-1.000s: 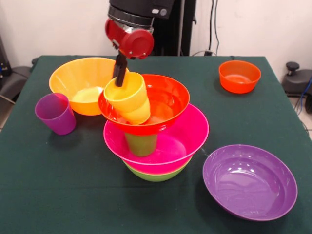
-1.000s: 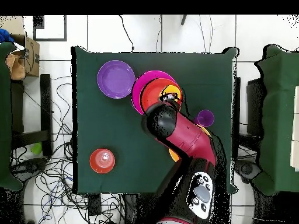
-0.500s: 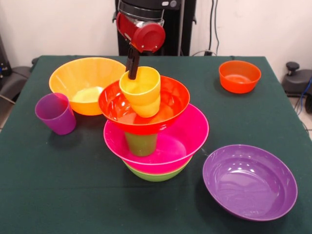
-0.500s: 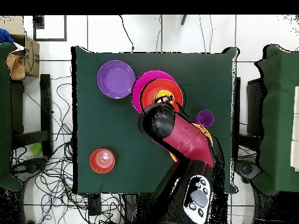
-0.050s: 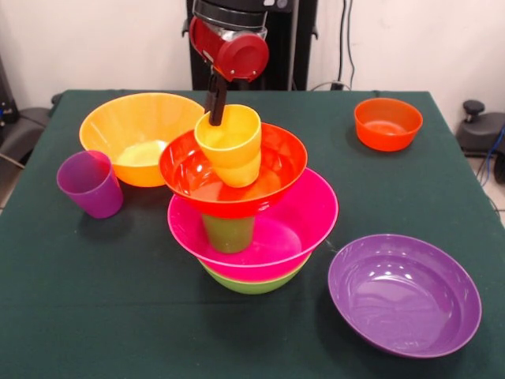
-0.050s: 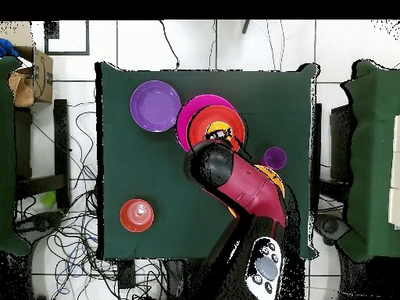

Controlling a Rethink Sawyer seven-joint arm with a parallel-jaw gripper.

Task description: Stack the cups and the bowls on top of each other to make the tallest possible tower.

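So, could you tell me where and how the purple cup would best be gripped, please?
The purple cup stands upright, mouth open, right beside the orange bowl. Probably best from above: one finger inside, one outside its rim, on the side away from that bowl. Its tapered, glossy wall could slip in a side grasp.

Colours, all plain and glossy:
- yellow cup (image 5: 230, 144)
- red-orange bowl (image 5: 272, 166)
- green cup (image 5: 228, 232)
- pink bowl (image 5: 304, 221)
- lime green bowl (image 5: 251, 283)
- purple bowl (image 5: 404, 294)
- purple cup (image 5: 89, 184)
- large orange bowl (image 5: 130, 130)
- small red-orange bowl (image 5: 387, 123)
- counter (image 5: 95, 308), dark green cloth
- arm (image 5: 233, 51), red and black
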